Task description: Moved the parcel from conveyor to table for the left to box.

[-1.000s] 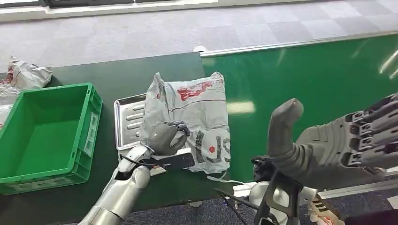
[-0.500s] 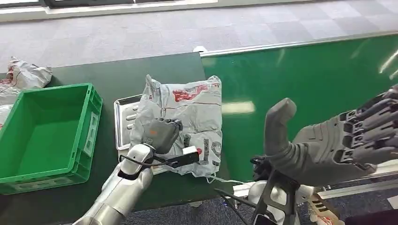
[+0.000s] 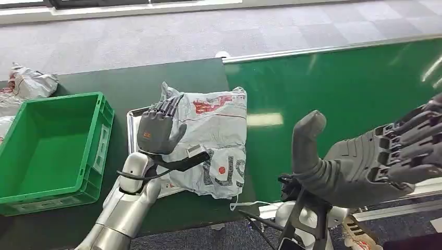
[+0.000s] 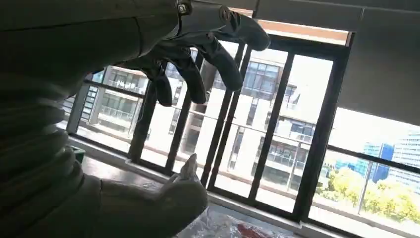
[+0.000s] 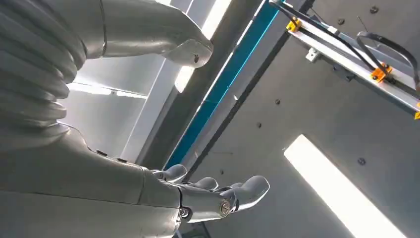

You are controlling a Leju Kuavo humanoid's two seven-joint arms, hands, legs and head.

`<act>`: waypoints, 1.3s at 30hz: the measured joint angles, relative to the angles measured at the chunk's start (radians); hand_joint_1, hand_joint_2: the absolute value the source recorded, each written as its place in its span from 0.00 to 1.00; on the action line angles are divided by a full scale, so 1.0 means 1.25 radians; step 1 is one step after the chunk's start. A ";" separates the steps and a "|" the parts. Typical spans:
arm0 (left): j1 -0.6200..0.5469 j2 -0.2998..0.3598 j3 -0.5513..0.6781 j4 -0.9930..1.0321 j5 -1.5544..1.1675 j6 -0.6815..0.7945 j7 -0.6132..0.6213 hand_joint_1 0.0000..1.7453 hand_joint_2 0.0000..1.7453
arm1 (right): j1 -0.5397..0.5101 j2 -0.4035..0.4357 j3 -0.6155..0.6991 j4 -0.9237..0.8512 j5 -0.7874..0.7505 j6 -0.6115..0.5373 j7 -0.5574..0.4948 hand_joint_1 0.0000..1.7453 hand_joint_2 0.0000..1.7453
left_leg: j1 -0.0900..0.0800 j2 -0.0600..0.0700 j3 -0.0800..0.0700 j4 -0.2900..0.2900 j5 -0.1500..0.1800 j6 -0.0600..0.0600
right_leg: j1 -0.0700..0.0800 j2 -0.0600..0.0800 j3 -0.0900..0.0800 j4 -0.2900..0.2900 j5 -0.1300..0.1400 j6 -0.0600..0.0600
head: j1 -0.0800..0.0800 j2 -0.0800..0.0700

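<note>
- The parcel (image 3: 213, 143) is a grey poly mailer with red print, lying crumpled on the metal tray (image 3: 136, 135) on the dark bench (image 3: 120, 83), beside the green box (image 3: 52, 148).
- It looks soft, light and slick; the film probably slides and sags, so a bunched fold or an edge seems the better hold than the flat face.
- The left hand (image 3: 156, 130) is raised above it, fingers spread, holding nothing.
- The right hand (image 3: 365, 161) hangs released near the conveyor (image 3: 339, 83).

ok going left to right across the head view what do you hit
crumpled bag → green crate → left hand → grey parcel → green conveyor belt → right hand
</note>
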 measured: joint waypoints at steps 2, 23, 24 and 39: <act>0.002 0.001 0.001 -0.008 0.000 0.000 0.000 0.00 1.00 | 0.000 0.000 0.000 0.000 0.000 0.000 0.000 0.00 1.00 | 0.000 0.000 0.000 0.000 0.000 0.000 | 0.000 0.000 0.000 0.000 0.000 0.000 | 0.000 0.000; 0.044 0.013 0.000 -0.022 0.217 -0.453 -0.203 0.00 1.00 | -0.006 -0.005 0.000 0.033 -0.030 0.000 0.000 0.00 1.00 | 0.000 0.000 0.000 0.000 0.000 0.000 | 0.000 0.000 0.000 0.000 0.000 0.000 | 0.000 0.000; 0.045 0.016 0.000 -0.016 0.218 -0.464 -0.206 0.00 1.00 | -0.006 -0.005 0.000 0.035 -0.030 0.000 0.000 0.00 1.00 | 0.000 0.000 0.000 0.000 0.000 0.000 | 0.000 0.000 0.000 0.000 0.000 0.000 | 0.000 0.000; 0.028 0.030 -0.008 0.052 0.215 -0.491 -0.214 1.00 1.00 | -0.006 -0.005 0.000 0.046 -0.022 0.000 0.000 0.00 1.00 | 0.000 0.000 0.000 0.000 0.000 0.000 | 0.000 0.000 0.000 0.000 0.000 0.000 | 0.000 0.000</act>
